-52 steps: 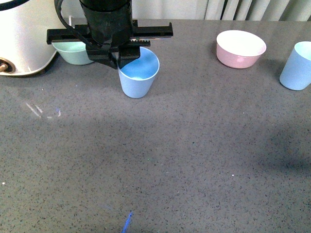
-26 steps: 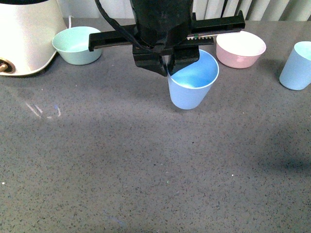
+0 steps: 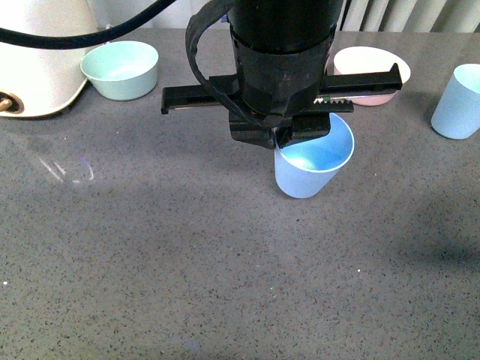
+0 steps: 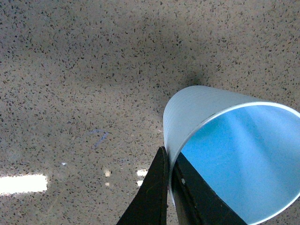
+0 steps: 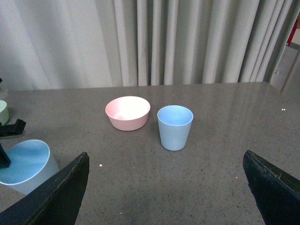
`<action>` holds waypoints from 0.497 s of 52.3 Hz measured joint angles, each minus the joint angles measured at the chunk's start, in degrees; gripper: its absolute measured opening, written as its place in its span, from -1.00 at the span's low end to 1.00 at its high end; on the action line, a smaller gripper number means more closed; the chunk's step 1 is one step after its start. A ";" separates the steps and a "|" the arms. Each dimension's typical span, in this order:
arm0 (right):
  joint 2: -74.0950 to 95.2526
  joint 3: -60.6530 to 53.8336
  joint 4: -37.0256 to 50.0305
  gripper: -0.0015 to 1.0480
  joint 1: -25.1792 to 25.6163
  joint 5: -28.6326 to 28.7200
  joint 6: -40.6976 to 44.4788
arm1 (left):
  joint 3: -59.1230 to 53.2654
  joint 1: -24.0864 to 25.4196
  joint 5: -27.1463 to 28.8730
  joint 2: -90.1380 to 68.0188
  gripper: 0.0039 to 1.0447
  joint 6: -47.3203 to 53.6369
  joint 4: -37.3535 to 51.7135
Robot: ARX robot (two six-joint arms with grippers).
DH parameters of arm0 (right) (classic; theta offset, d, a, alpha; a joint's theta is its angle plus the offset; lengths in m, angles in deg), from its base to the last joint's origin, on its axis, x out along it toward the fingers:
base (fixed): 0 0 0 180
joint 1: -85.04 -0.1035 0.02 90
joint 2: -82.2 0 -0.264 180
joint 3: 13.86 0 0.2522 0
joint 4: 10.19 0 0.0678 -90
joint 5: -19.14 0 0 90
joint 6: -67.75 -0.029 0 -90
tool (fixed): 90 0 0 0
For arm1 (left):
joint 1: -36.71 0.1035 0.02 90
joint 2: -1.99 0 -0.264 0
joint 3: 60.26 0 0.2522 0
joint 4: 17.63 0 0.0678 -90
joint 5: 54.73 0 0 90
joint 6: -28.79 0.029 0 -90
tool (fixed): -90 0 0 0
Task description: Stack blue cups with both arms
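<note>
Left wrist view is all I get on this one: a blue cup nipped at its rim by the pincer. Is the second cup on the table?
Observer: Yes. The other blue cup stands upright at the far right of the table, well apart from the held cup.
Operator: Anything between them?
Observer: The pink bowl sits farther back, partly hidden behind the bar of the left pincer.
Operator: And the right arm?
Observer: The right pincer is open and holds nothing; its camera faces the standing cup.
</note>
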 joint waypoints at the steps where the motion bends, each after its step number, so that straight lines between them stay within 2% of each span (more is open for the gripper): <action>1: 0.00 0.00 0.00 0.83 0.00 0.02 0.00 | 0.00 -0.02 0.02 -0.11 -0.96 0.00 0.00; 26: 0.00 0.00 0.00 0.83 0.00 0.00 0.00 | 2.25 0.15 1.29 -3.72 -0.96 0.31 -0.02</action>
